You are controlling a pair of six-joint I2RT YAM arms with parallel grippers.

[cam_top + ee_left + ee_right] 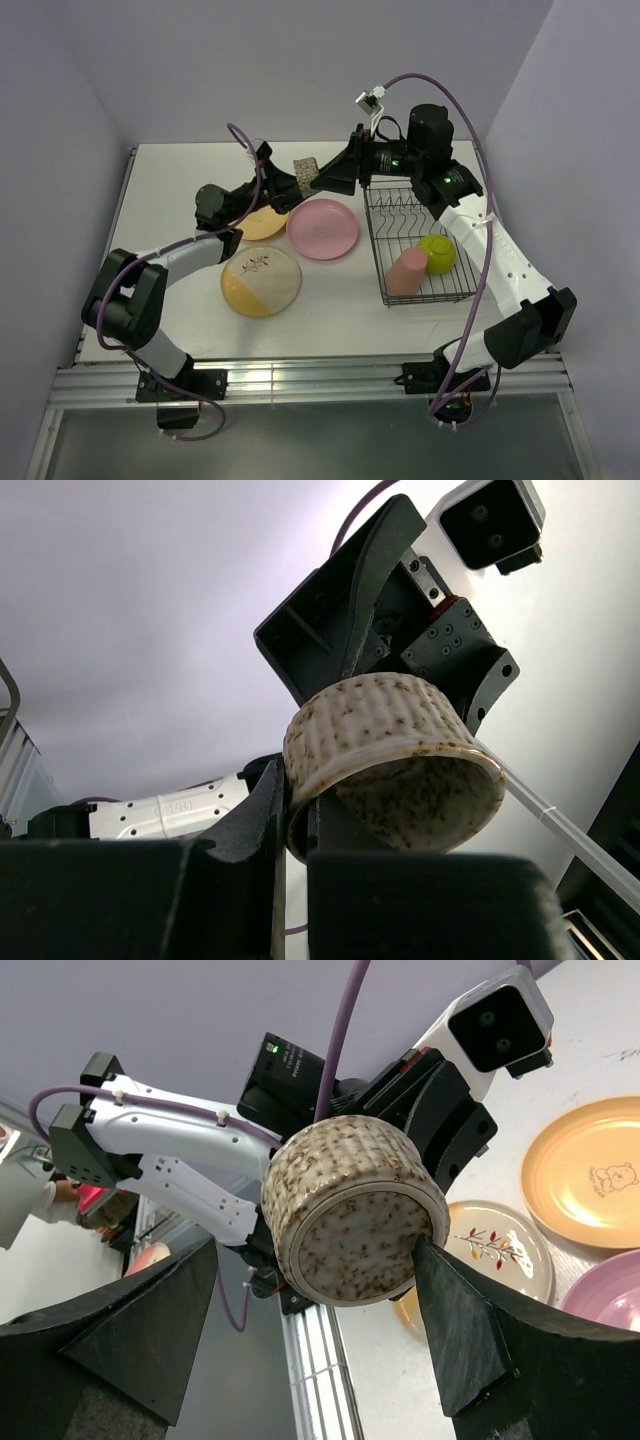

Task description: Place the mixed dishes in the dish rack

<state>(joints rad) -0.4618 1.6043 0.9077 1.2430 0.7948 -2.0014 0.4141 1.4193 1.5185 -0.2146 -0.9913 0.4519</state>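
Observation:
The small speckled grey bowl (305, 170) is held up in the air over the back of the table. My left gripper (295, 800) is shut on its rim, one finger inside and one outside; it also shows in the top view (288, 184). My right gripper (315, 1250) is open, its fingers on either side of the bowl's (350, 1215) base, the right one close to touching. The dish rack (378, 250) holds the pink cup (407, 270) and the lime-green bowl (438, 253). The pink plate (323, 228), orange plate (262, 224) and cream-and-yellow plate (261, 281) lie on the table.
The rack's upright dividers (400, 210) stand under the right arm's wrist. The plates lie left of the rack, below the raised bowl. Purple walls close in the table at the back and sides.

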